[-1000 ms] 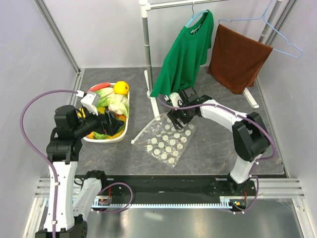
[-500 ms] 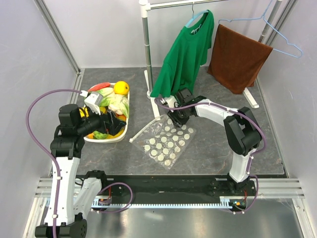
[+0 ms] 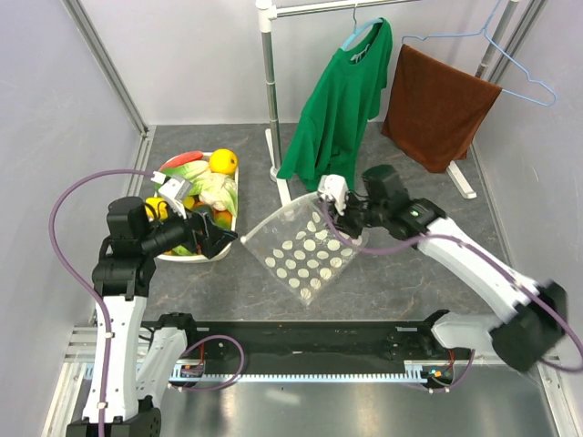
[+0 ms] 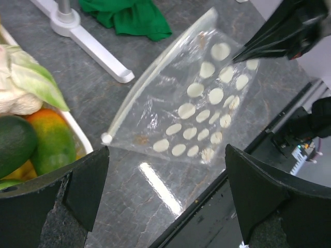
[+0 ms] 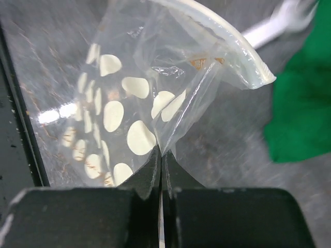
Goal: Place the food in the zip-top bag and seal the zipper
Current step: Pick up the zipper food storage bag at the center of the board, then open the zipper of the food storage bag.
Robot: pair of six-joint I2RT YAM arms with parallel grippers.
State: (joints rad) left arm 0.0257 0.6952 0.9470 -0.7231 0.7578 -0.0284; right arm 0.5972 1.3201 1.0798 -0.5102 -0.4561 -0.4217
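The food [image 3: 208,182] is sitting in the white tray [image 3: 196,258]; the left gripper [image 3: 211,238] is hovering beside it, jaws apart. The zip-top bag [image 3: 305,248] is hanging tilted over the surface [image 3: 401,278], zipper [image 3: 276,216] toward the tray, and the right gripper [image 3: 339,213] is clamping its jaws on one corner.

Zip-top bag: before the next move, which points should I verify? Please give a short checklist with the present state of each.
1. Right gripper is shut on the zip-top bag: ok, it pinches the plastic near one corner.
2. Left gripper is open and holds nothing: ok.
3. Food is within the white tray, none in the bag: ok.
4. Zipper edge lies on the bag's side towards the tray: ok.
5. Bag mouth is open wide enough to take food: cannot tell.
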